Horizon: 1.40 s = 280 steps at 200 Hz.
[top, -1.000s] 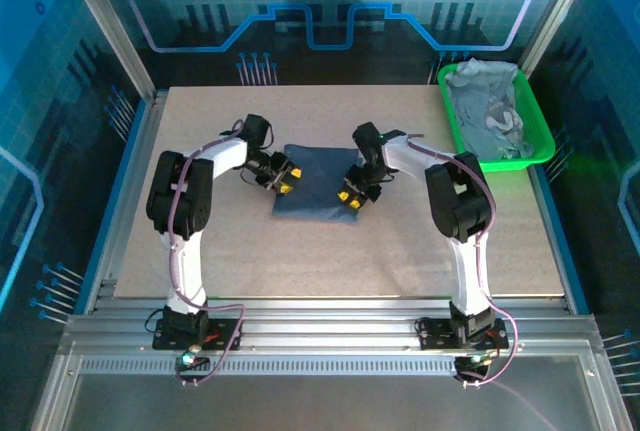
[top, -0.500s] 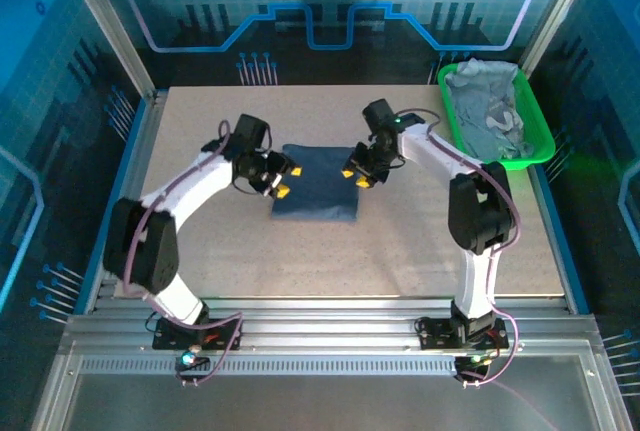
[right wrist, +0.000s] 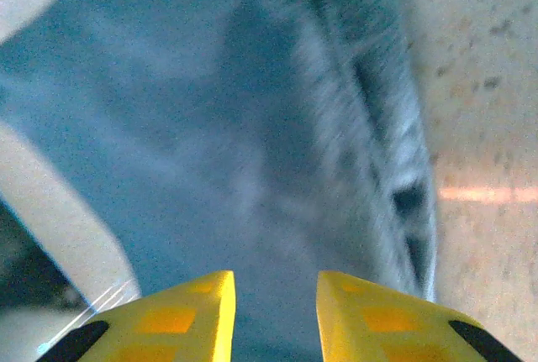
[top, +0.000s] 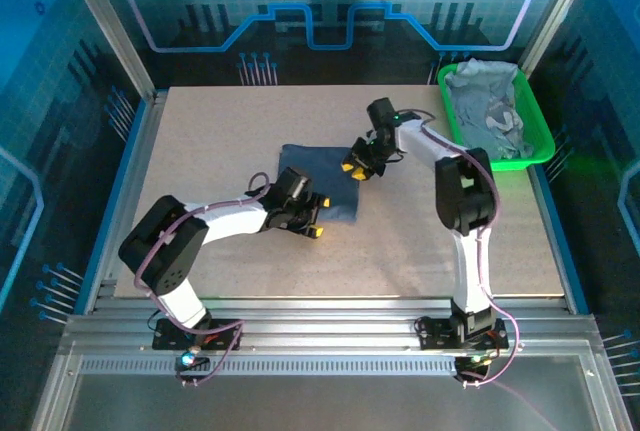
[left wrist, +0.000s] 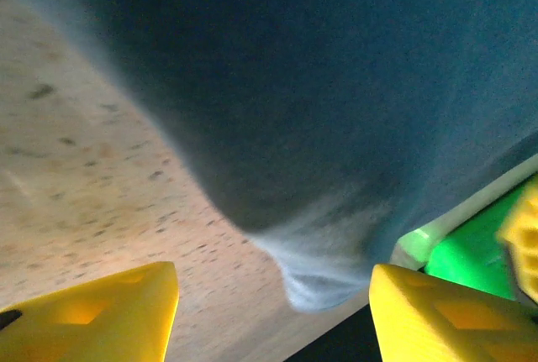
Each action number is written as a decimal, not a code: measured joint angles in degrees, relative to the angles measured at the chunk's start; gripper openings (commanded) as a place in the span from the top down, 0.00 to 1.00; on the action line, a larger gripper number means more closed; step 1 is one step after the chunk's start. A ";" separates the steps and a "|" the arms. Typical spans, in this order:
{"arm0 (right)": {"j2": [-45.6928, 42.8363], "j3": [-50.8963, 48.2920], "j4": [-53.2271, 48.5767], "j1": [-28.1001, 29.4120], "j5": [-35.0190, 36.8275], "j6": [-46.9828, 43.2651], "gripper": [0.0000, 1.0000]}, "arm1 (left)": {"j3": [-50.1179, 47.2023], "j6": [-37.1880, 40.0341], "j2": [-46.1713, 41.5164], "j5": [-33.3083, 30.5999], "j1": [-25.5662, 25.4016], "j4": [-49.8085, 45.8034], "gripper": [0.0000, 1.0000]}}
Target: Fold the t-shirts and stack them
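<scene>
Within blue-lit walls on aluminium posts, speckled beige table (top: 200,131). At far right corner, green tray (top: 545,136) heaped with paler t-shirts (top: 490,111). Mid-table, dark slate-blue t-shirt (top: 315,176), folded flat. Left gripper (top: 318,217) at its near right corner, fingers spread wide, gripping nothing. Right gripper (top: 354,170) over its far right edge, fingers narrowly parted.

I work in a robotics lab cell: aluminium frame posts (top: 108,23), blue wall panels (top: 420,1) printed with circuit lines and a gear, slotted rails (top: 320,336) edging my speckled counter (top: 380,251).
</scene>
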 measured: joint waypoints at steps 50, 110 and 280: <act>9.57 10.60 -3.17 2.32 -1.97 -0.42 0.68 | -0.13 -4.09 0.00 -3.10 -0.76 0.87 0.38; 10.75 12.87 -3.56 6.75 -2.56 1.99 0.65 | -7.02 -6.58 -5.25 -7.78 -0.42 -0.98 0.39; -17.46 -6.71 -4.98 1.97 0.98 -0.46 0.64 | -8.41 -4.39 -0.33 -9.86 20.13 11.10 0.73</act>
